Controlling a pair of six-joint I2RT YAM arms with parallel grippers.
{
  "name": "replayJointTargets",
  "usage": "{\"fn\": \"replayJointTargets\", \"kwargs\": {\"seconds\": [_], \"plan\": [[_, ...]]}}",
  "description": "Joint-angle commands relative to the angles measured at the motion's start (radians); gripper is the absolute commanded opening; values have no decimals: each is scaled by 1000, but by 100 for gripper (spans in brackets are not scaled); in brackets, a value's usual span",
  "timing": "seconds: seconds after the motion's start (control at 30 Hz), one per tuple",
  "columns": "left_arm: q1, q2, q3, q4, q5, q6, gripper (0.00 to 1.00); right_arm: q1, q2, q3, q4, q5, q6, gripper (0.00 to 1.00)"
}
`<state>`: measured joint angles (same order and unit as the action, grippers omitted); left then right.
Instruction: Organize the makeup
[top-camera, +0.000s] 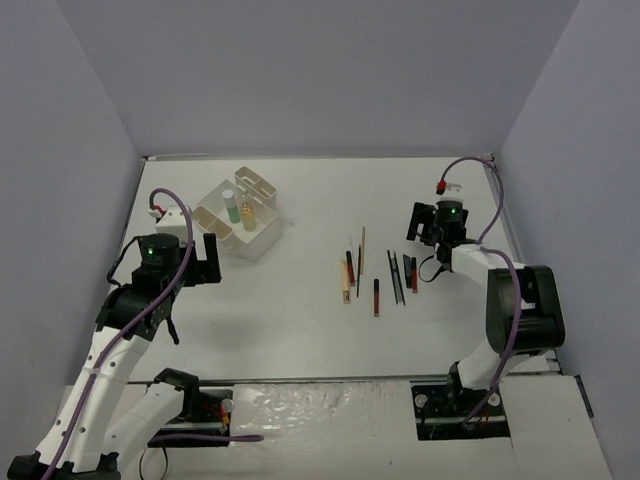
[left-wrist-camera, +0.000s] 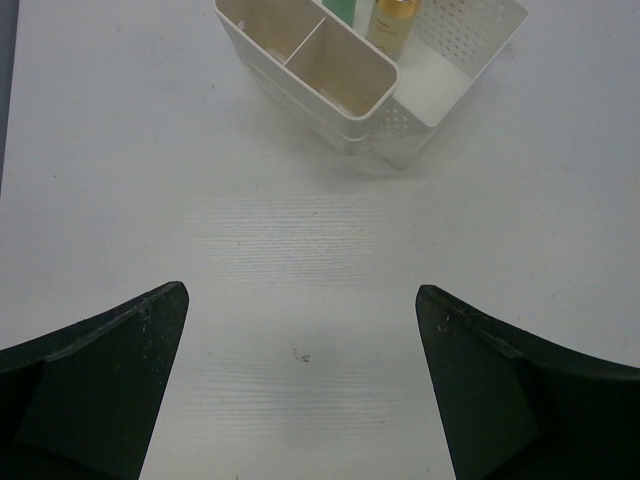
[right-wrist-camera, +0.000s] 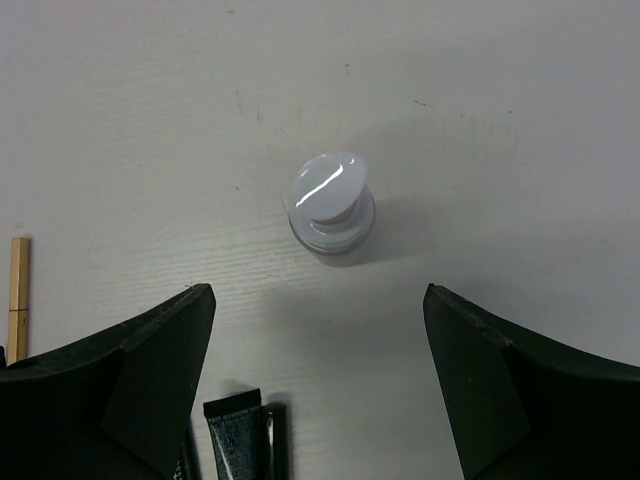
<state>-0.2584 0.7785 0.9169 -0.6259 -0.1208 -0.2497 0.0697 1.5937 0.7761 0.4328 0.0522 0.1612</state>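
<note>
The makeup sticks (top-camera: 376, 272), black, red and tan, lie in a loose row right of the table's middle. A grey-lilac bottle (right-wrist-camera: 332, 200) stands upright on the table just ahead of my right gripper (right-wrist-camera: 320, 300), which is open with nothing between its fingers. Near its left finger lie a black tube (right-wrist-camera: 235, 440) and a tan stick (right-wrist-camera: 18, 290). A gold bottle (left-wrist-camera: 392, 22) and a pale green bottle (top-camera: 228, 206) stand in the white box (left-wrist-camera: 430, 90). My left gripper (left-wrist-camera: 300, 295) hangs open over bare table, short of the box.
The white box (top-camera: 262, 235) has several compartments and sits at the back left. In the top view my right gripper (top-camera: 428, 224) is at the right end of the stick row and my left gripper (top-camera: 203, 262) is at the box's near-left corner. Grey walls enclose the table.
</note>
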Motion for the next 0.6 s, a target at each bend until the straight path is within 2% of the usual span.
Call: {"fn": "replayJointTargets", "kwargs": {"seconds": [0.0,0.37,0.57], "plan": [[7,-7,29,52,-31,-14,97,-22,27,32,159,-44,-27,79],[7,-7,28,49,-39,-15,97,-51,108,84,191,-98,-58,63],[7,-3,27,50,-38,-14,97,-59,127,113,174,-100,-58,57]]}}
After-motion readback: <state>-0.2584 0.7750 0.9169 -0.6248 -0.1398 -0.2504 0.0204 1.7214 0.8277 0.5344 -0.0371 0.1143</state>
